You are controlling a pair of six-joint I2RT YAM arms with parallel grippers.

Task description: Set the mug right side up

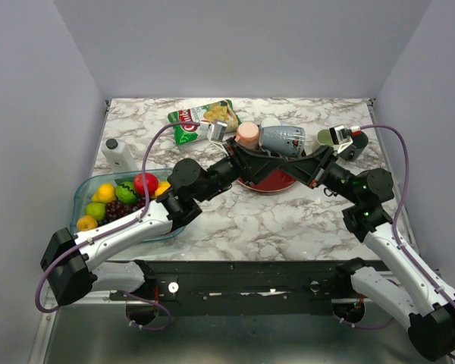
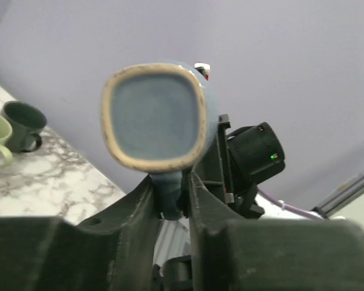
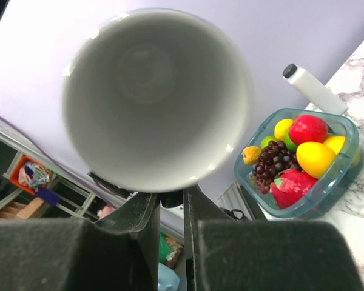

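The mug [image 1: 282, 140] hangs sideways over the plate [image 1: 267, 182], its long axis running arm to arm, base facing the left gripper [image 2: 170, 200] clamped on its handle, mouth facing the right gripper [image 3: 170, 203], which is shut on the handle too.

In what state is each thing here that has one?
Blue-grey ceramic mug: on its side, in the air, held by its handle.
Left gripper: shut on the handle.
Right gripper: shut on the handle.
Clear plastic fruit tub: lidless, full.
White black-capped bottle: upright.
Dark green cup: upright.
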